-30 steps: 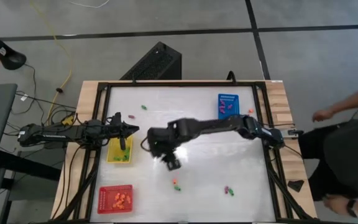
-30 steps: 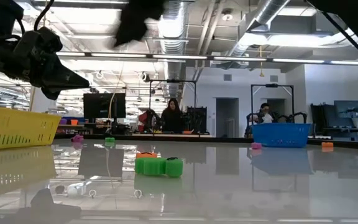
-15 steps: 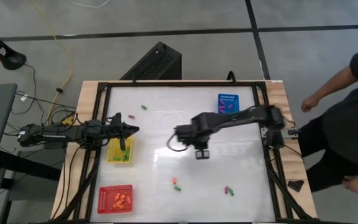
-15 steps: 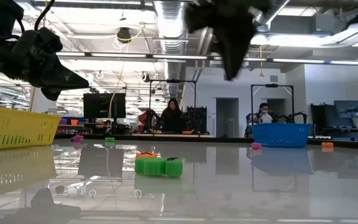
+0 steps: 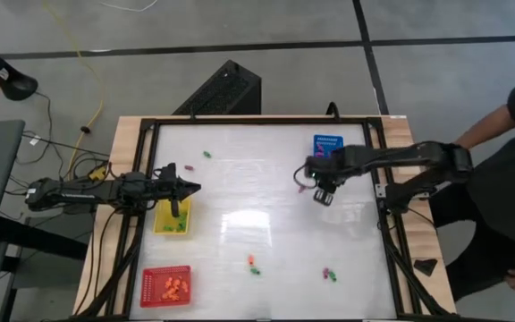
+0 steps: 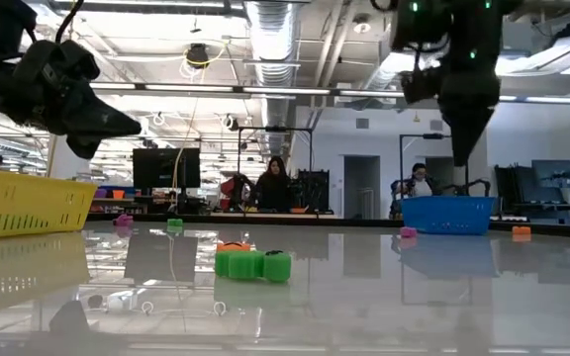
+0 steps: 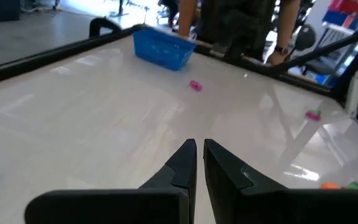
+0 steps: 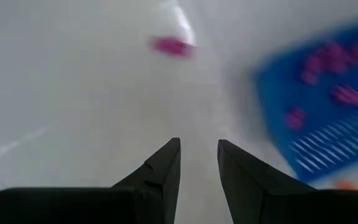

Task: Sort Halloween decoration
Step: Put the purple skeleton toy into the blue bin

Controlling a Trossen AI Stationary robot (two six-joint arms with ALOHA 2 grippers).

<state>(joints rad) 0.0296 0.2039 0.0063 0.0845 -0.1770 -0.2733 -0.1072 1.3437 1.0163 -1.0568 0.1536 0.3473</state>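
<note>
Two hands empty: right hand (image 5: 323, 196) slightly parted beside blue tray (image 5: 327, 148), left hand (image 5: 191, 187) near-closed over yellow tray (image 5: 171, 217).

White table (image 5: 266, 241) with 3 mesh trays and scattered small pieces

The glossy top sits in a black frame with wooden strips along its left and right sides. A blue tray (image 5: 327, 148) lies at the far right with purple bits inside; a yellow tray (image 5: 172, 217) lies at the left edge with green bits; a red tray (image 5: 165, 285) lies at the near left corner with orange bits. Loose on the surface: a green piece (image 5: 207, 154) far left of centre, a purple piece (image 5: 299, 184) just left of the blue tray, a green-and-orange cluster (image 5: 253, 265) near centre, and a purple-and-green cluster (image 5: 329, 273) to its right.
</note>
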